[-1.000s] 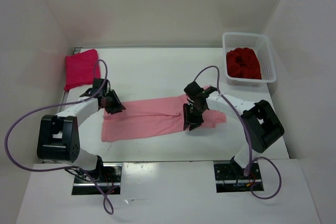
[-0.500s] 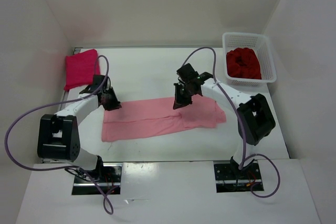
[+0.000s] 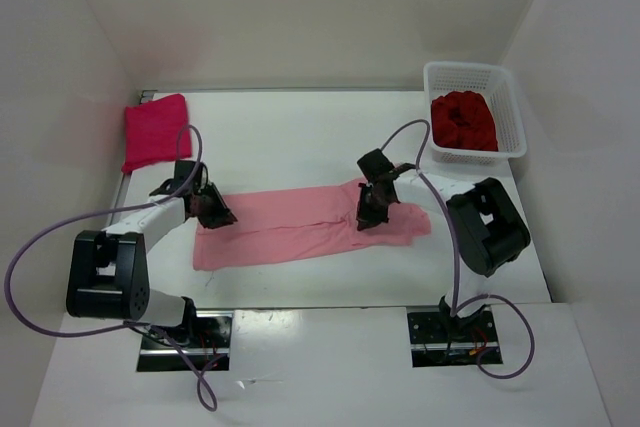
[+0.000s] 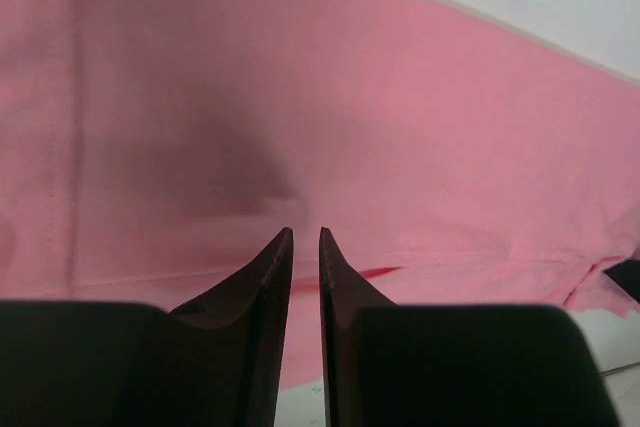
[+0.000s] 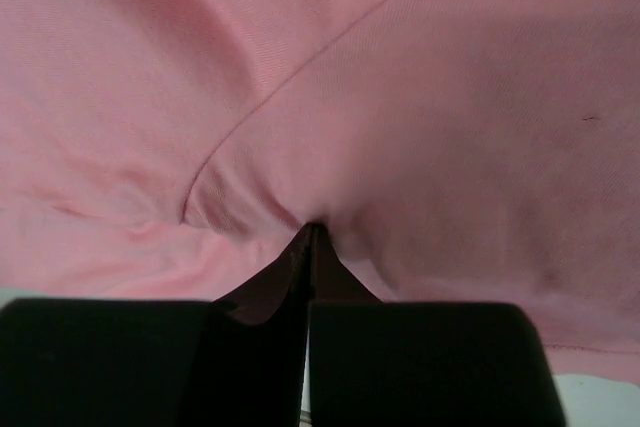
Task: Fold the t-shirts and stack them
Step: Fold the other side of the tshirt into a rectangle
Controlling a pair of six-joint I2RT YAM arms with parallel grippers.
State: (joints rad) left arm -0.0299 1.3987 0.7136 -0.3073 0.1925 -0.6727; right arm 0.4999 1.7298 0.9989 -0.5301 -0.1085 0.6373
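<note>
**The right gripper is pressing down on the pink shirt [image 3: 300,227]**

You are seeing the pink shirt lying spread out flat on the table [image 3: 290,127], in a long strip running from left to right in front of the two arm bases.

The right gripper [image 3: 366,219] is sitting on the shirt's right part. Its fingers are closed tight and are pinching a small puckered fold of the pink cloth at their tips.

The left gripper [image 3: 212,212] is hovering above the shirt's left end. Its fingers [image 4: 280,267] are standing nearly together with only a thin slit between them. You can tell that no cloth is caught there.

Beyond the pink shirt's left end, the magenta shirt [image 3: 155,130] is lying folded into a neat rectangle. Beyond its right end, a white basket [image 3: 470,68] is holding the dark red shirt [image 3: 463,119], which is sitting bunched up inside.
</note>
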